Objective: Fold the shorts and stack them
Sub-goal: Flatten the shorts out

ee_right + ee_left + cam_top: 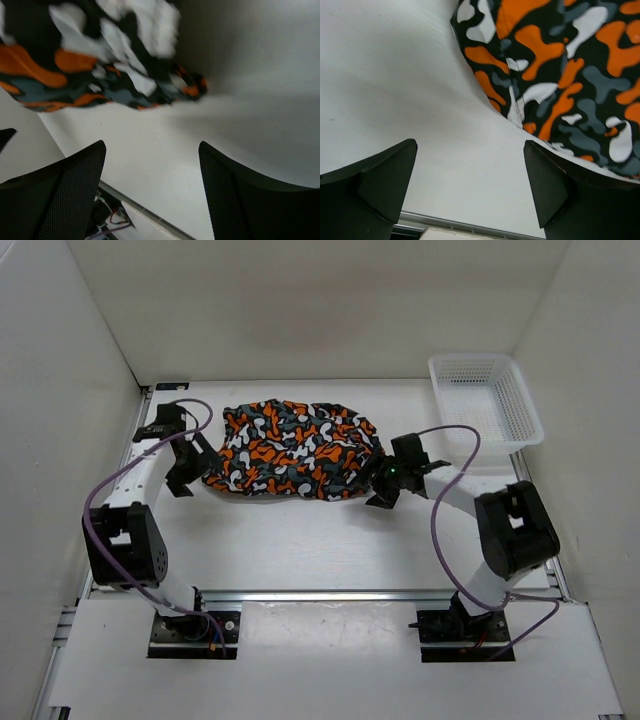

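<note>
The shorts (292,450), in an orange, black, grey and white camouflage print, lie bunched on the white table at the back middle. My left gripper (188,475) is open and empty just left of their left edge. In the left wrist view the fabric (560,75) fills the upper right, with bare table between the fingers. My right gripper (383,490) is open and empty at the shorts' right edge. In the right wrist view the fabric (95,60) lies at the upper left, apart from the fingers.
A white plastic mesh basket (485,400) stands at the back right corner of the table. White walls close in the left, back and right sides. A metal rail (330,595) runs along the table's near edge.
</note>
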